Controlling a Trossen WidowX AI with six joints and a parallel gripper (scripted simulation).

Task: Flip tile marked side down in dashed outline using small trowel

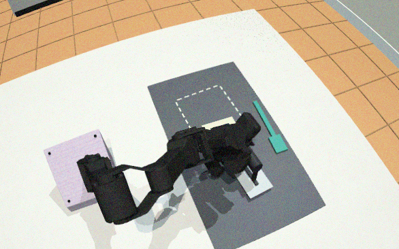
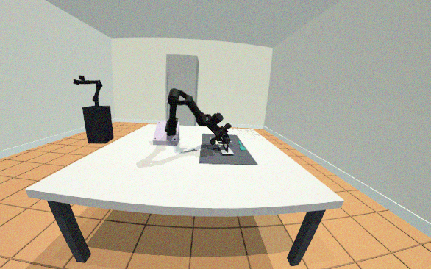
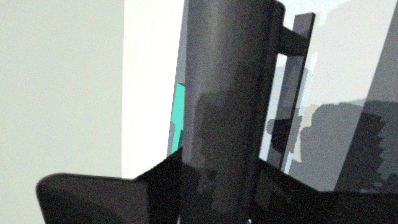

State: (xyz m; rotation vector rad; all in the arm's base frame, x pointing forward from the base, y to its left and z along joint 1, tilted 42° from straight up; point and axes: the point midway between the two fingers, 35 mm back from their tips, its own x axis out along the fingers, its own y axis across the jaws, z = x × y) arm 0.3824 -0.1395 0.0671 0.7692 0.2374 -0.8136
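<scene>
My gripper is shut on the dark handle of the small trowel. The trowel's pale flat blade is low over the mat, and its dark strut shows beside the handle in the wrist view. The cream tile shows only as a strip past the arm, at the near end of the dashed outline. The arm hides the rest of the tile, so its marked side and any tilt cannot be told. The blade's contact with the tile is hidden too.
The dark grey mat lies on the white table. A teal flat tool lies along the mat's right side. The arm's pale purple base block is on the left.
</scene>
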